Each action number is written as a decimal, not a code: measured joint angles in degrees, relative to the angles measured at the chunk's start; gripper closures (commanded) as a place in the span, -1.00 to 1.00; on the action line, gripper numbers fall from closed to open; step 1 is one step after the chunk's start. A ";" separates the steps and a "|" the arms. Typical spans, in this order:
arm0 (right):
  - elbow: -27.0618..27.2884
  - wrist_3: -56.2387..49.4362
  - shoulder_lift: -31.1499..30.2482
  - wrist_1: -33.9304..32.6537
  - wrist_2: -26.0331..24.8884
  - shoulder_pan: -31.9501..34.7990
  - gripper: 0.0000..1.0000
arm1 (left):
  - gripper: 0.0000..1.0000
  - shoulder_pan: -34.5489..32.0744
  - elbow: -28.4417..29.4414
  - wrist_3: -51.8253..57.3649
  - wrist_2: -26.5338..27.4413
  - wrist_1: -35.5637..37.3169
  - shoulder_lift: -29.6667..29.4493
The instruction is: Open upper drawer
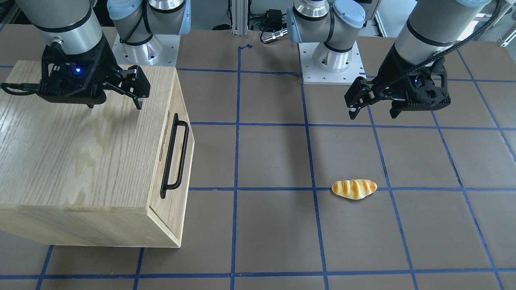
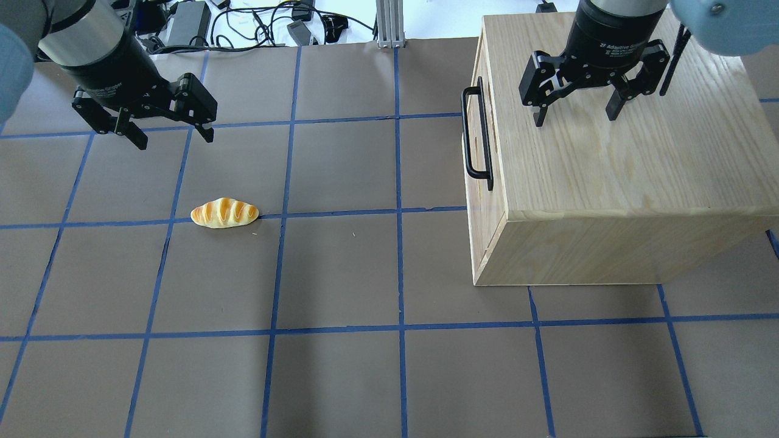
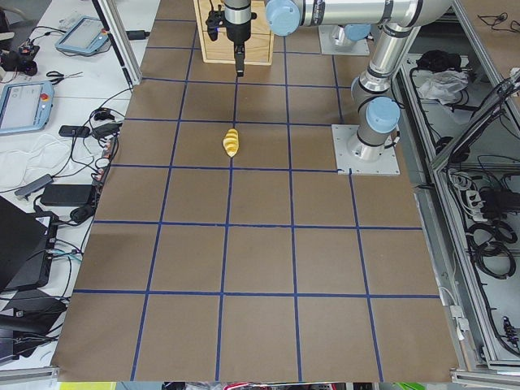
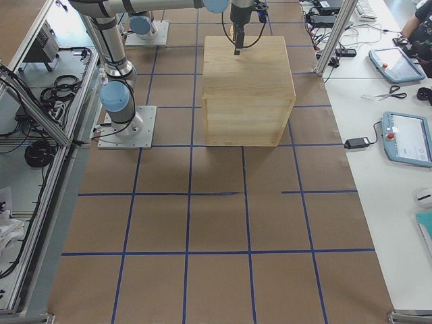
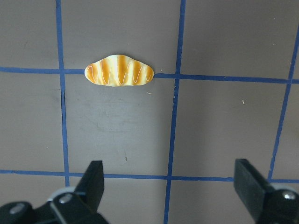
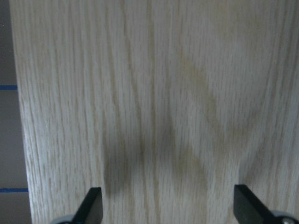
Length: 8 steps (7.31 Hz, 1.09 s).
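The upper drawer point(image 1: 172, 150) is the light oak front panel of the cabinet and sits flush with the box. Its long black bar handle point(image 1: 174, 156) faces the table's middle and also shows in the overhead view point(image 2: 476, 139). My right gripper point(image 1: 115, 105) point(image 2: 575, 118) is open and empty. It hovers over the cabinet's grained top point(image 6: 154, 93), behind the front edge and apart from the handle. My left gripper point(image 1: 373, 116) point(image 2: 175, 142) is open and empty above the bare table, far from the cabinet.
The oak cabinet box point(image 2: 621, 152) point(image 4: 246, 67) stands on the robot's right side of the table. A toy bread roll point(image 1: 354, 189) point(image 2: 224, 213) point(image 5: 119, 72) lies on a blue tape line in front of the left gripper. Brown table with blue grid lines point(image 2: 341, 274).
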 measured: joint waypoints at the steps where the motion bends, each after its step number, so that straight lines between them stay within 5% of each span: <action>1: 0.00 0.00 0.00 0.00 0.00 0.00 -1.00 | -1.00 0.03 -0.05 -0.16 0.14 0.39 -0.56; 8: 0.07 0.06 0.00 0.00 0.00 0.00 -1.00 | -1.00 -0.85 -0.12 -0.36 -0.63 0.69 -1.94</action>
